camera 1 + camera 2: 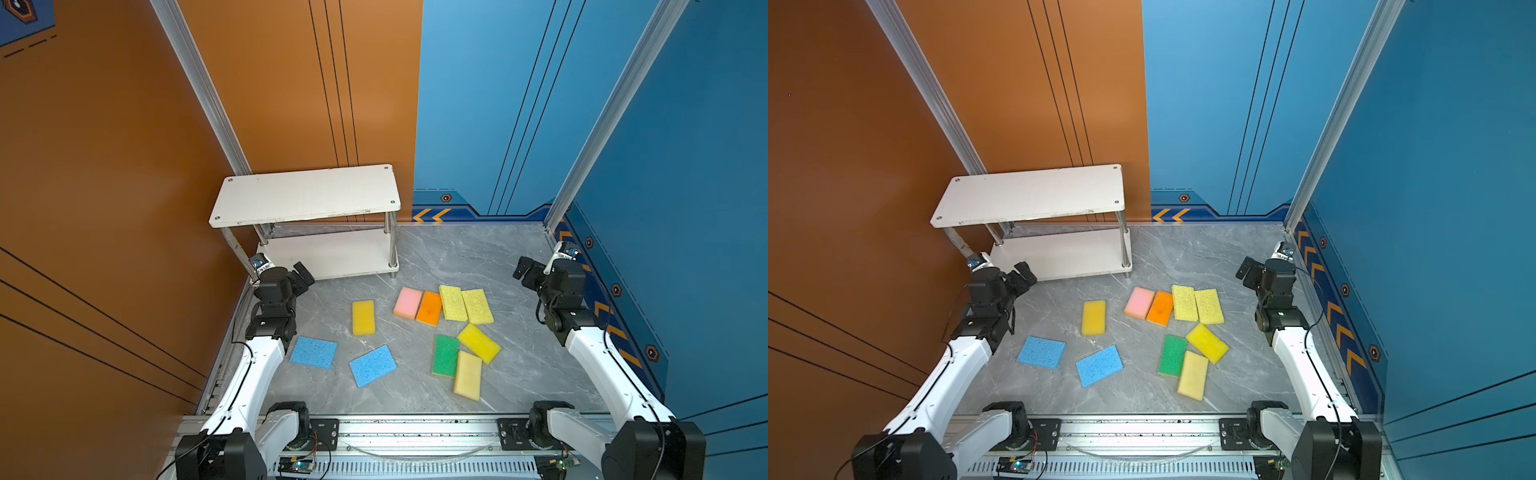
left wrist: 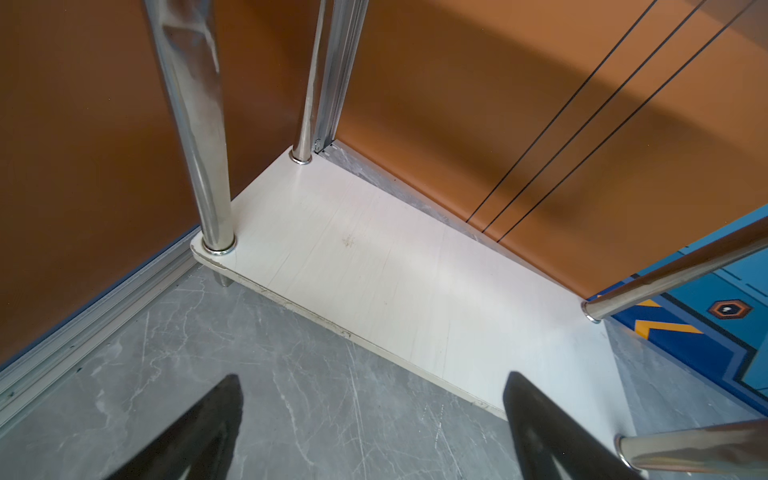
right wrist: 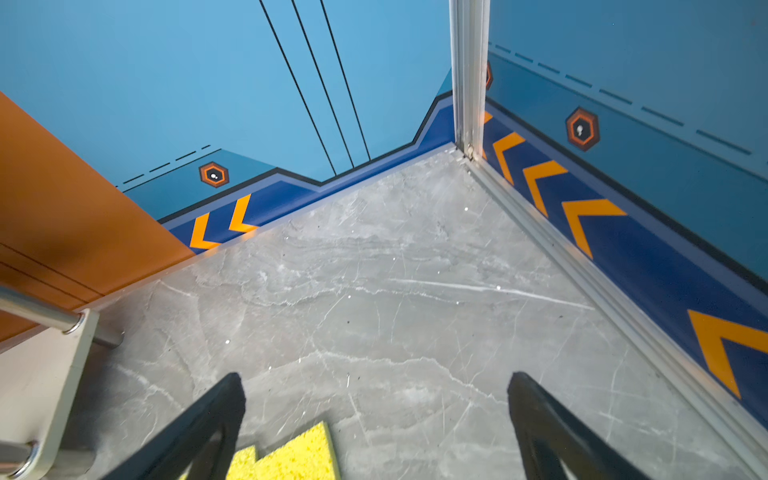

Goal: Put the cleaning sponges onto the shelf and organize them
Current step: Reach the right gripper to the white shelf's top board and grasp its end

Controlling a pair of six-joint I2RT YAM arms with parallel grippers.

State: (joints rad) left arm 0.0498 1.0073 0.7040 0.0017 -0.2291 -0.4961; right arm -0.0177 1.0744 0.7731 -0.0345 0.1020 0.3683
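Note:
The white two-tier shelf [image 1: 305,195] stands at the back left with both boards bare; its lower board [image 2: 374,270] fills the left wrist view. Several cleaning sponges lie flat on the grey floor: two blue [image 1: 313,352] [image 1: 372,365], golden yellow [image 1: 363,318], pink [image 1: 408,303], orange [image 1: 429,308], two coarse yellow [image 1: 453,303] [image 1: 477,306], bright yellow [image 1: 479,343], green [image 1: 445,355], pale yellow [image 1: 468,375]. My left gripper [image 1: 303,276] [image 2: 374,380] hangs open just before the shelf's lower board. My right gripper [image 1: 524,272] [image 3: 375,378] is open beyond the coarse yellow sponges [image 3: 299,457].
Orange wall panels [image 1: 124,208] close the left and back left, blue panels [image 1: 665,166] the back right and right. Aluminium posts [image 1: 611,108] stand in the corners. A metal rail [image 1: 415,428] with both arm bases runs along the front edge.

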